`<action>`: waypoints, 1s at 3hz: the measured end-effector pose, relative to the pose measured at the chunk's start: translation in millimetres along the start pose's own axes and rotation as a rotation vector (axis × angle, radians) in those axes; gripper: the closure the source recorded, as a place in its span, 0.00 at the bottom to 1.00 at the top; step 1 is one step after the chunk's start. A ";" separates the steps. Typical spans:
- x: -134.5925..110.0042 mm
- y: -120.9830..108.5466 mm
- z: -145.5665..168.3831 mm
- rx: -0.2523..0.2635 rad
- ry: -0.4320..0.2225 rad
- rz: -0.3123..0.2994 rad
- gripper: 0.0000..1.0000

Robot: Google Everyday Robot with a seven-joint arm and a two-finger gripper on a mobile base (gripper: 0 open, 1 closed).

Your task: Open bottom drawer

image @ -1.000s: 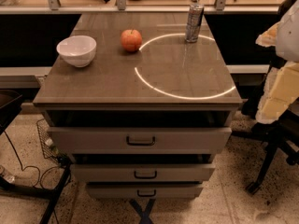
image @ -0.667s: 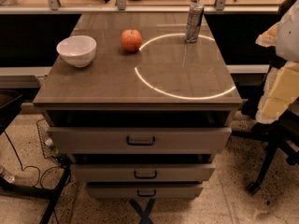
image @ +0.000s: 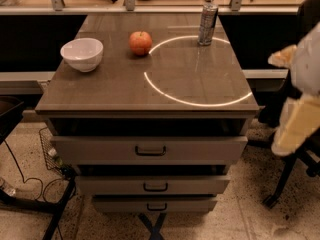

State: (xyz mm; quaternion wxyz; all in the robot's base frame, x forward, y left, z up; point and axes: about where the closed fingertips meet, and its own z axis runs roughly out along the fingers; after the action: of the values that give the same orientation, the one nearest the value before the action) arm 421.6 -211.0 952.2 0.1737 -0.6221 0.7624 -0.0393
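- While the gripper (image: 296, 128) shows only as a blurred cream shape at the right edge of my view, level with the cabinet's top edge and off its right side, its fingers are wide apart; it holds nothing I can make out.
- It is well apart from every drawer handle.
- Bottom drawer (image: 125, 204): lowest of three grey-beige fronts, directly under the middle drawer (image: 110, 185), small dark loop handle (image: 156, 207) at centre, nothing touching it.
- Top drawer (image: 100, 150) is the tallest front.
- Cabinet top (image: 110, 91): white bowl (image: 82, 54) at back left, apple (image: 141, 43) to its right, upright can (image: 207, 23) at back right.
- A bright ring of light (image: 200, 103) lies across the right half.
- Speckled floor (image: 235, 219); cables (image: 27, 181) at lower left.
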 end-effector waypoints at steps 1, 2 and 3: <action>24.0 33.7 32.3 0.046 -0.001 -0.071 0.00; 54.0 75.5 90.4 0.093 0.049 -0.124 0.00; 72.8 109.6 147.0 0.071 0.097 -0.150 0.00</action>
State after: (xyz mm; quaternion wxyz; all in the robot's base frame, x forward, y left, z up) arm 353.2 -233.7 768.6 0.1552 -0.6683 0.7193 -0.1092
